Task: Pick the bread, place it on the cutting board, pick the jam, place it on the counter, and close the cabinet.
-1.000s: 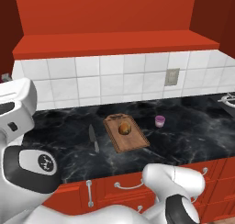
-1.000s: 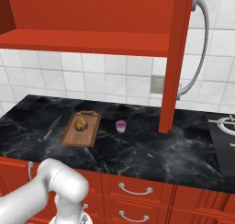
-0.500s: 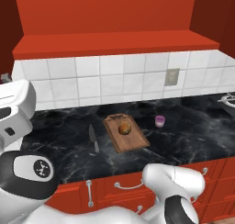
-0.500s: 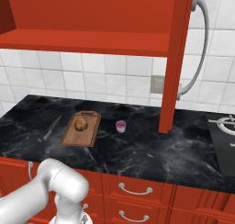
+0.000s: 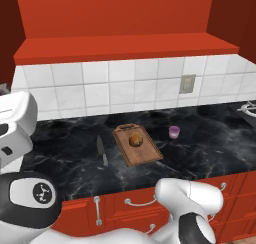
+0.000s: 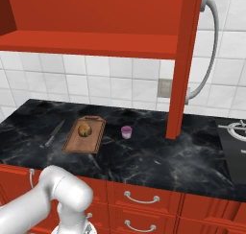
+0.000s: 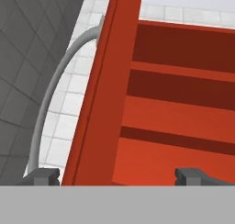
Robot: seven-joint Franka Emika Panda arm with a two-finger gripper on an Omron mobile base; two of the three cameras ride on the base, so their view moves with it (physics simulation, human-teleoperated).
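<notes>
Bread (image 5: 134, 140) lying on the board (image 5: 137, 146), close to the handle end. Jam (image 5: 174, 132) standing upright on the counter (image 5: 210, 148), just beside the board and apart from it, nearer the back edge than the front. Knife (image 5: 102, 151) lying on the other side of the board, also apart. Judged from this: both pick-and-place steps done, only the closing of the cabinet (image 6: 96, 17) left.

Cabinet not yet shut. Door (image 6: 184, 60) standing out from the front, seen edge-on in the right base view, with the curved silver handle (image 6: 211, 46) on its far side. Red shelf and red inner wall open to view behind it.

In the hand view, gripper (image 7: 117, 175) still well short of the door edge (image 7: 110, 81): fingertips well apart, one tip (image 7: 43, 175) on the handle side, the other (image 7: 193, 174) on the cabinet side, door edge rising between them. No contact to be seen, nothing clamped. Handle (image 7: 50, 103) bending away from the door toward the grey tiled wall.

Look of the door: plain flat red panel, thin at the edge, smooth, no marks; handle a round grey bar, bowed. Probably a push on the panel is enough to swing it closed, more a guess than a fact.
</notes>
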